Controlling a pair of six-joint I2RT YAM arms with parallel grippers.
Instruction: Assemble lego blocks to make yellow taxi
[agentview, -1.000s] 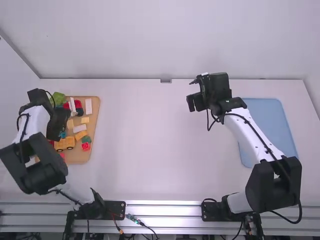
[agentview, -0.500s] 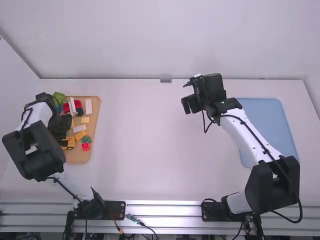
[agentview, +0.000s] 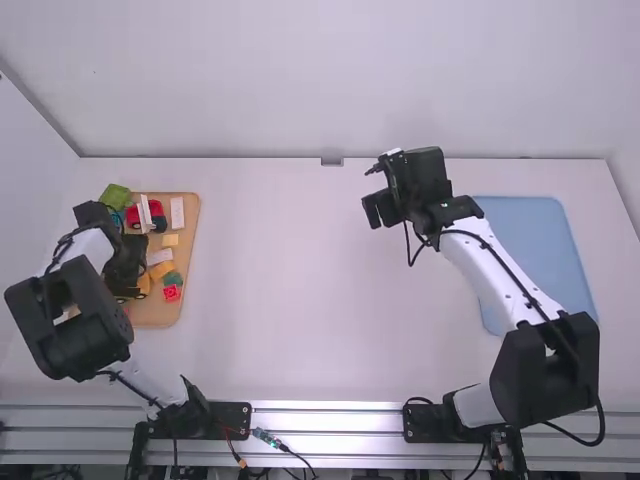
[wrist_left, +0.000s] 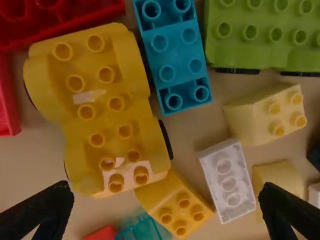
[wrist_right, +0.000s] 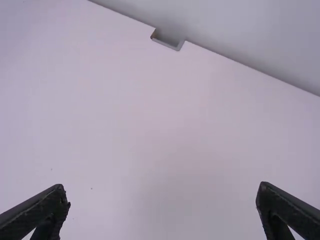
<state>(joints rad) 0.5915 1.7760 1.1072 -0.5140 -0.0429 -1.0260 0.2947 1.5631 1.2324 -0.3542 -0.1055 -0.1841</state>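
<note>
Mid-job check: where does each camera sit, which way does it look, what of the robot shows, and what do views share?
High: above and behind the arms, looking forward and down at the table; left arm and right arm show.
Left wrist: on that wrist, looking down at blocks around the yellow car body; left gripper fingers show.
Right wrist: on that wrist, looking toward the table's far edge; right gripper fingers show.
Shared: high and left wrist, the green piece.
</note>
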